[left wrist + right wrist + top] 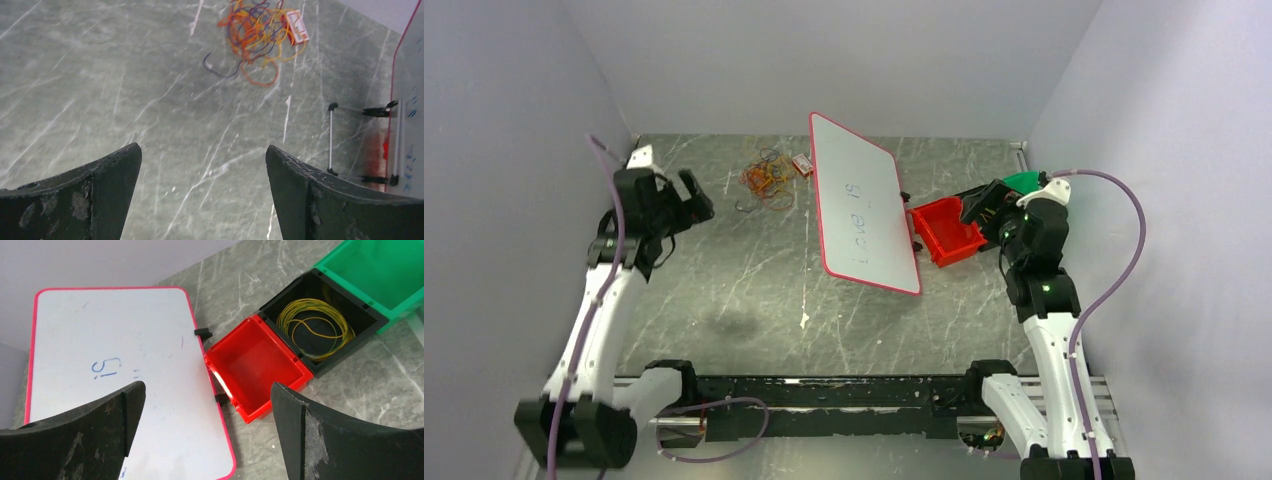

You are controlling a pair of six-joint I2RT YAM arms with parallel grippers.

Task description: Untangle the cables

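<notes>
The cables [766, 179] lie as a tangled bunch of orange, yellow, red and dark loops at the back of the table, left of a whiteboard. They also show at the top of the left wrist view [257, 35]. My left gripper [692, 197] is open and empty, held above the table to the left of the bunch [203, 155]. My right gripper [981, 204] is open and empty, held above a red bin [256, 364]; it shows in its own view [207, 400]. A coiled yellow cable [315, 327] lies in a black bin [367, 320].
A white board with a pink rim [862, 205] stands tilted on a stand mid-table [405, 115]. A red bin [945, 231], a black bin and a green bin [385, 270] stand in a row at the right. A small red-and-white tag [802, 164] lies by the bunch.
</notes>
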